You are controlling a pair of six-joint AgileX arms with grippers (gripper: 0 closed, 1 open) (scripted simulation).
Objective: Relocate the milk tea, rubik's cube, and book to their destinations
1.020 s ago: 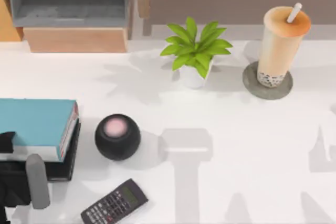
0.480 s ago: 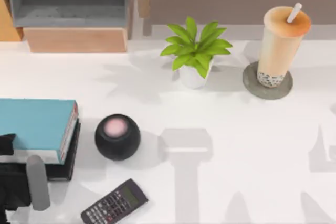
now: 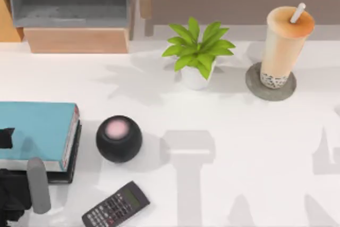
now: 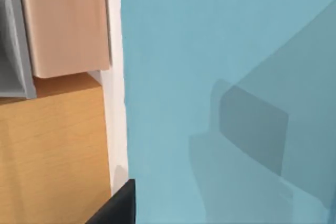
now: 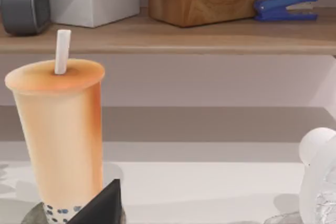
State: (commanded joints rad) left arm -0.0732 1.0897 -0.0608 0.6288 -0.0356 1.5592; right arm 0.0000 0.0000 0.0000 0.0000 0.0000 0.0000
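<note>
The thick teal-covered book (image 3: pixel 34 131) sits at the table's left edge, stacked on a thin black book (image 3: pixel 73 152), with the round black speaker (image 3: pixel 119 138) just to its right and the dark keypad calculator (image 3: pixel 116 205) in front of that speaker. Behind centre stands the white-potted leafy plant (image 3: pixel 197 51), and to its right, the tall clear cup of milk tea (image 3: pixel 285 43) stands on a round grey coaster (image 3: pixel 255 86). Behind them all runs a wooden shelf (image 5: pixel 210 35), which carries a blue stapler (image 5: pixel 286 5).

Top view overhead; left wrist hugs book (image 4: pixel 226 77) — right faces milk tea (image 5: pixel 58 135).
</note>
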